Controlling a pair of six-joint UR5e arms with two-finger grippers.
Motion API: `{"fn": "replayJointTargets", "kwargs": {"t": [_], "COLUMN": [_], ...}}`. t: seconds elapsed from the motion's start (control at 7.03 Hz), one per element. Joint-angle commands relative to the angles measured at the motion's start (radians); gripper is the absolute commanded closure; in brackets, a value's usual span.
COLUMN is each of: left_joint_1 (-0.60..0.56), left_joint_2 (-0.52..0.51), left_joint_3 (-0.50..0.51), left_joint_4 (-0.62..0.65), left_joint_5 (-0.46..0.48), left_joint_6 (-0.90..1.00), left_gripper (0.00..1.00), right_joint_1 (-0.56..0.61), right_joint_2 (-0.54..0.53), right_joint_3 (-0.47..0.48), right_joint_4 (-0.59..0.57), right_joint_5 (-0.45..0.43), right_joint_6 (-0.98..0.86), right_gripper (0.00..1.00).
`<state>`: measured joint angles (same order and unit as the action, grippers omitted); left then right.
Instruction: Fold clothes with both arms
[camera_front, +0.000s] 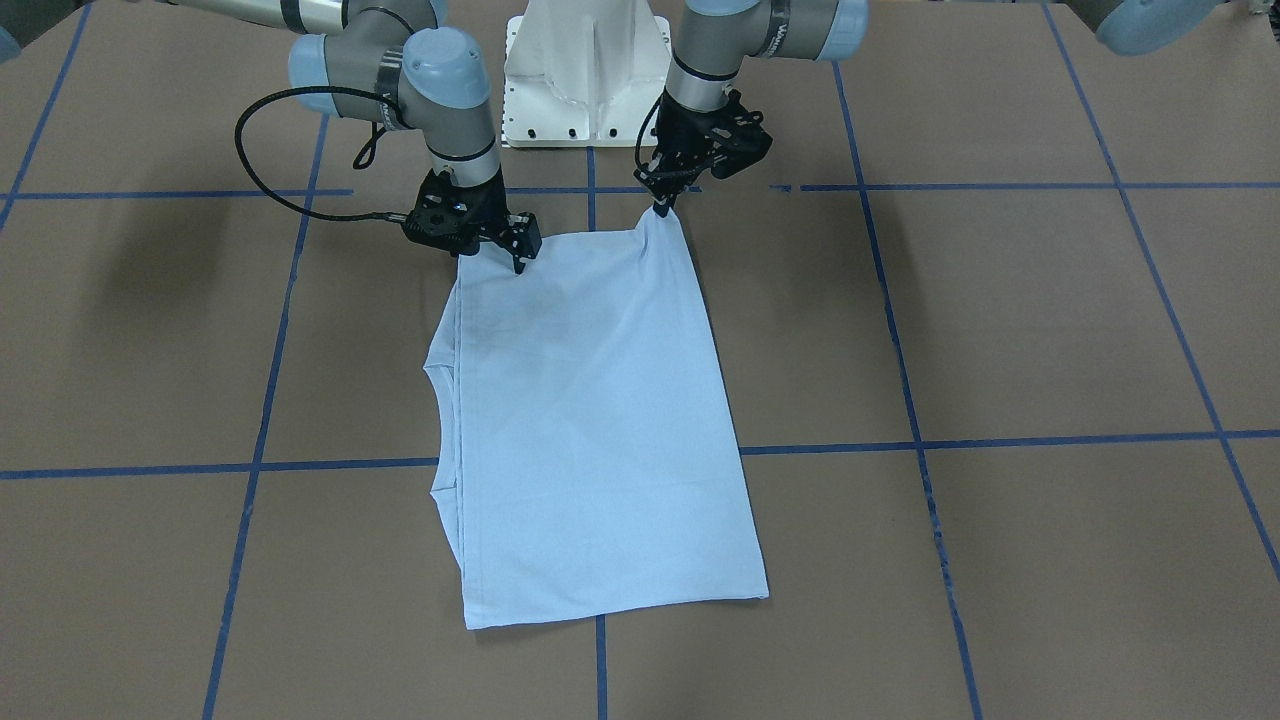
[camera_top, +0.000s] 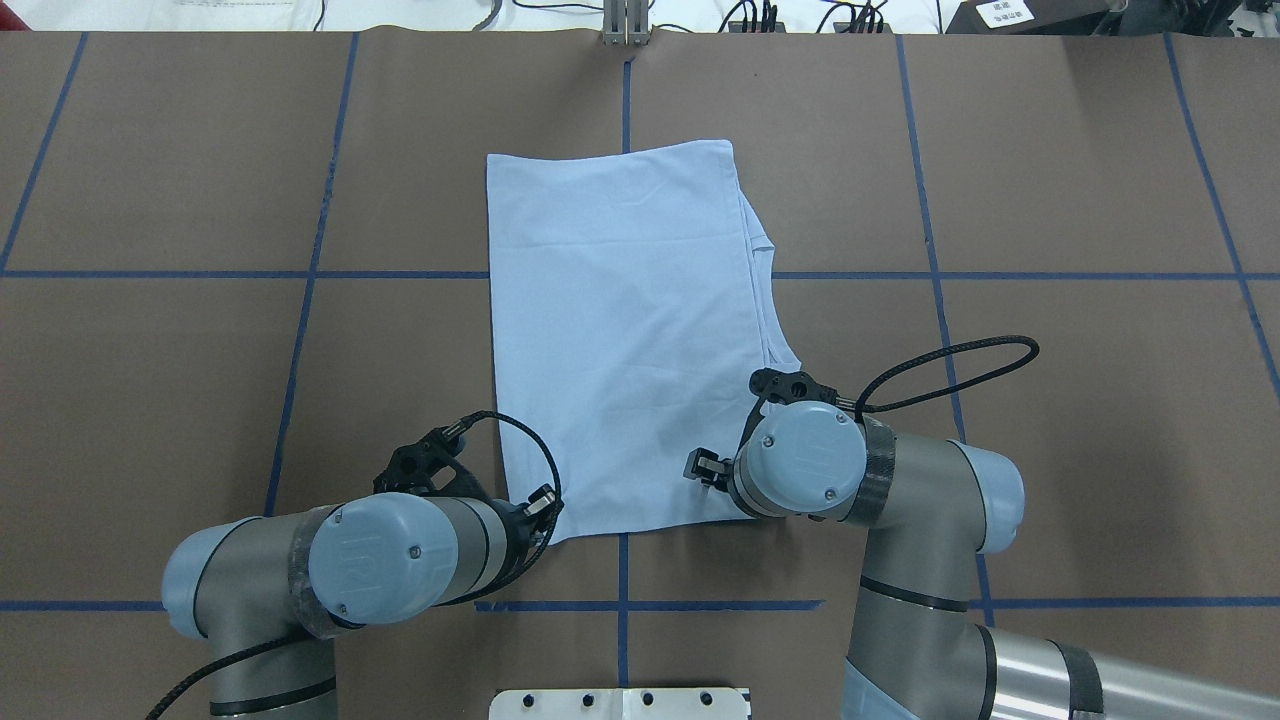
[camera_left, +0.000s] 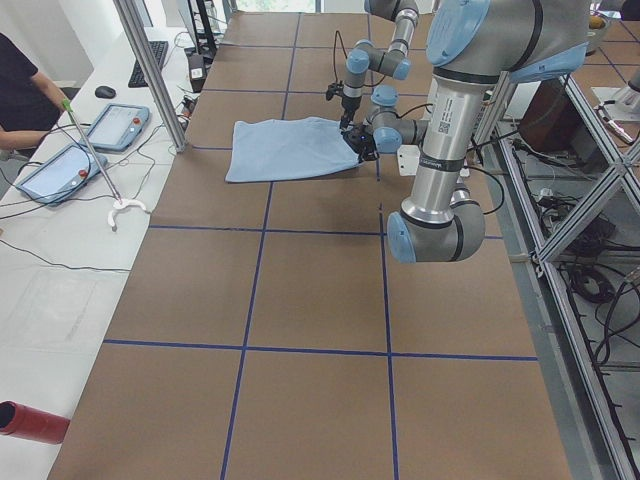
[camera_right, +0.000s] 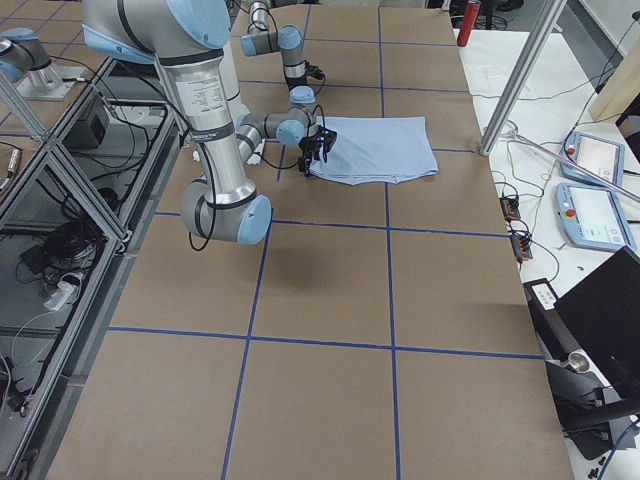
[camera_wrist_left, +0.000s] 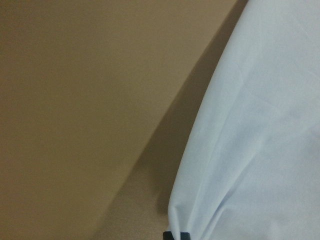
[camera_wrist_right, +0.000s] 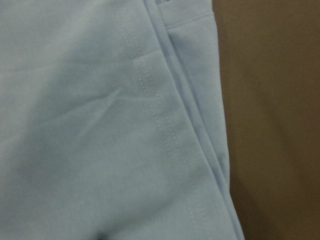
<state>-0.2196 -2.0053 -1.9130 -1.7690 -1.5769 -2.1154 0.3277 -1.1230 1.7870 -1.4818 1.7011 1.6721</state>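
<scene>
Front-facing view: the light blue T-shirt (camera_front: 590, 420) lies on the brown bench (camera_front: 1000, 320) straight out from the white pedestal (camera_front: 588, 70), folded into a long rectangle whose short edge comes close to the pedestal. The left tool (camera_front: 661, 207) sits just in front of the pedestal, on the robot's left of it. Its tips are pinched together on one shirt corner, which rises off the bench into a small peak. The right tool (camera_front: 519, 258) stands at the other pedestal-side corner, pointing down at the cloth, which lies flat there. It is open and grips nothing.

Overhead view: the T-shirt (camera_top: 620, 330) stretches away from the pedestal (camera_top: 620, 703) across a blue tape line (camera_top: 200, 273), with stacked layers showing along the long edge on the robot's right. The left arm (camera_top: 380, 560) and right arm (camera_top: 900, 480) flank the pedestal-side edge, and their wrists hide most of both tools.

Side views: the T-shirt (camera_left: 285, 148) is a flat pale patch in front of the pedestal, with both arms bent over its near end – too small for detail.

Left wrist view: a fold of the T-shirt (camera_wrist_left: 260, 140) hangs over the brown bench, and a black fingertip (camera_wrist_left: 176, 235) is pressed against its lower edge.

Right wrist view: the T-shirt (camera_wrist_right: 100, 125) fills most of the view – a double-stitched hem and layered edges, no fingers visible.
</scene>
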Motion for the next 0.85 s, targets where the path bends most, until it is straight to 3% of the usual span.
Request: {"fn": "replayJointTargets", "kwargs": {"t": [0.0,0.28,0.43,0.71], "left_joint_1": [0.0,0.0,0.0,0.0], "left_joint_2": [-0.001,-0.001,-0.003,-0.001], "left_joint_3": [0.002,0.002,-0.001,0.0], "left_joint_4": [-0.001,-0.001,-0.001,-0.001], "left_joint_5": [0.0,0.0,0.0,0.0], "left_joint_6": [0.0,-0.001,-0.002,-0.002], "left_gripper": [1.0,1.0,1.0,1.0], "right_joint_1": [0.007,0.008,0.007,0.008], "right_joint_2": [0.0,0.0,0.002,0.002], "right_joint_3": [0.0,0.0,0.0,0.0], "right_joint_4": [0.0,0.0,0.0,0.0], "right_joint_5": [0.002,0.002,0.002,0.003], "right_joint_6": [-0.002,0.001,0.0,0.0], "right_gripper": [0.02,0.07,0.15,0.49]}}
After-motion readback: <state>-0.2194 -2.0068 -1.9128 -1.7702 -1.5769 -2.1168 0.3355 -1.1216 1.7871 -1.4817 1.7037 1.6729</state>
